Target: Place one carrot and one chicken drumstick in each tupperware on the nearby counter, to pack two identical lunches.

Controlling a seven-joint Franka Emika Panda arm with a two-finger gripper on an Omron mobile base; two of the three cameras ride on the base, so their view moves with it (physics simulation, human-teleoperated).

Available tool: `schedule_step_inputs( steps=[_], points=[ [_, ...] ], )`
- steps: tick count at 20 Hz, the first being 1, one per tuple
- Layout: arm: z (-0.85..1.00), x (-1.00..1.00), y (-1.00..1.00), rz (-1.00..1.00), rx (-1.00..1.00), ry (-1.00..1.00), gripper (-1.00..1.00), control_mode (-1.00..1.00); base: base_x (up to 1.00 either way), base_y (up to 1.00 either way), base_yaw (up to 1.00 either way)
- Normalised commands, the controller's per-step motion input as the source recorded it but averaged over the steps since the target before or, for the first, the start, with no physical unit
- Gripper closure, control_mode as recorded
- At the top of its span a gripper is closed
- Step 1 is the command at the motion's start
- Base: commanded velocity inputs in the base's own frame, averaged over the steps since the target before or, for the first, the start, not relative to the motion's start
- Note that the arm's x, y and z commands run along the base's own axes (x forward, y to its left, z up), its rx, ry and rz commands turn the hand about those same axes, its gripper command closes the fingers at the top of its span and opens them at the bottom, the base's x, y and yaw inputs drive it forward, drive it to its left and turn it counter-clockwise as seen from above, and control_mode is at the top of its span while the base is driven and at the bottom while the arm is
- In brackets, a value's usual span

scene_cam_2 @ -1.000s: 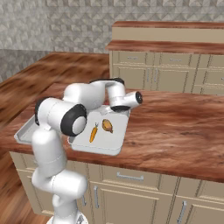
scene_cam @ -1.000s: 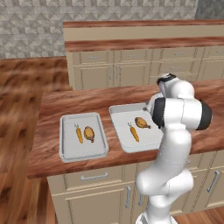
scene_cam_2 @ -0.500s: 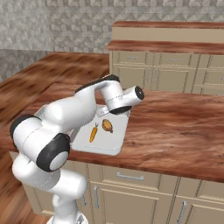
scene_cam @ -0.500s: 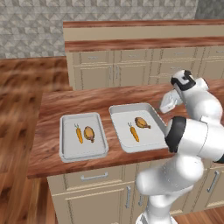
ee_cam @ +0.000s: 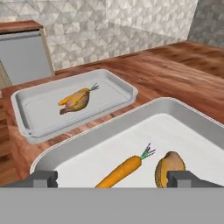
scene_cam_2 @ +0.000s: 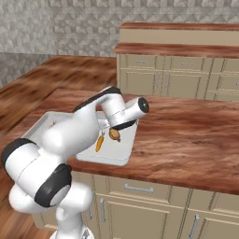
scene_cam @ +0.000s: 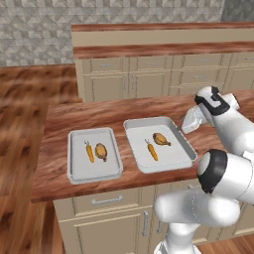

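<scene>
Since a second ago our arm has swung out to the right of the left base view and lifted off the big tray (scene_cam: 184,145), so the tool (ee_cam: 112,178) now sits high at the right edge of that frame, over the tray's far side. Its jaws stand wide apart and hold nothing.

We see the small tray (scene_cam: 74,172) at centre left of the left base view, on the counter (scene_cam: 59,121), with a carrot (scene_cam: 89,152) and a drumstick (scene_cam: 101,151) just beside each other inside it. The big tray, near it to the right, holds its own carrot (scene_cam: 152,150) and drumstick (scene_cam: 160,139). We judge both lunches packed.

What could still go wrong:
- If we drop the tool again, the fingers may nudge the carrot (ee_cam: 121,172) or drumstick (ee_cam: 169,168) lying right below them in the hand view.
- A low sweep of the arm could catch the big tray's rim and push it toward the counter's front edge, which it already sits close to.
- A sweep across could also shove one tray into the other.

We find no brand, label or writing anywhere.
</scene>
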Motion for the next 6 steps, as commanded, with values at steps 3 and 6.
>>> schedule_step_inputs(
  steps=[3, 6],
  points=[
    [0.0, 0.0, 0.0, 0.0, 0.0, 0.0, -1.0, -1.0, 0.0, 0.0, 0.0],
    [0.0, 0.0, 0.0, 0.0, 0.0, 0.0, -1.0, -1.0, 0.0, 0.0, 0.0]
  ],
)
